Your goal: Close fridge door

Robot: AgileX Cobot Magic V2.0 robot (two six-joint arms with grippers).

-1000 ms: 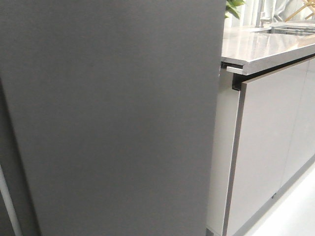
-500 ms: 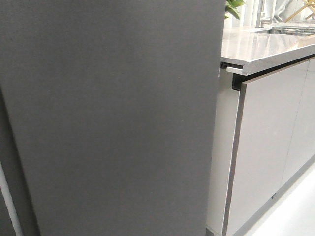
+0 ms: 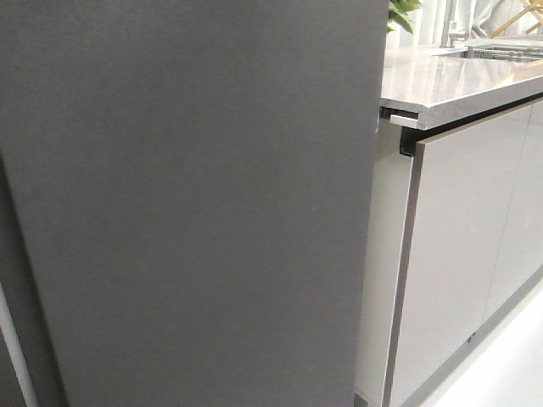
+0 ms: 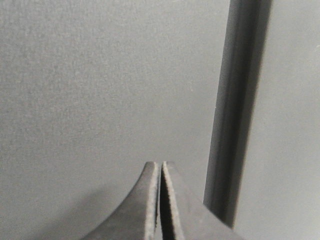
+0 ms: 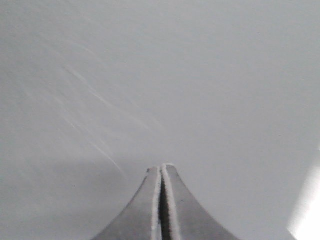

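Note:
The fridge door (image 3: 195, 203) is a tall matte dark grey panel that fills most of the front view. Only its outer face shows; bins and tape are hidden. A thin white strip (image 3: 12, 348) shows at its lower left edge. My left gripper (image 4: 160, 164) is shut and empty, its tips close to a matte dark grey panel (image 4: 100, 85) beside a dark vertical gap (image 4: 235, 110). My right gripper (image 5: 161, 167) is shut and empty, its tips close to a smooth light grey surface (image 5: 160, 75) with faint scratches. I cannot tell which panel that is. Neither gripper shows in the front view.
To the right of the door stand a grey countertop (image 3: 458, 85) and glossy light grey cabinet fronts (image 3: 458, 254), with a white side panel (image 3: 382, 271) between. A darker panel (image 3: 17, 280) lies at the far left. White floor (image 3: 509, 373) shows at the lower right.
The door's lower edges have drifted very slightly to the left in the front view. Nothing else has visibly changed.

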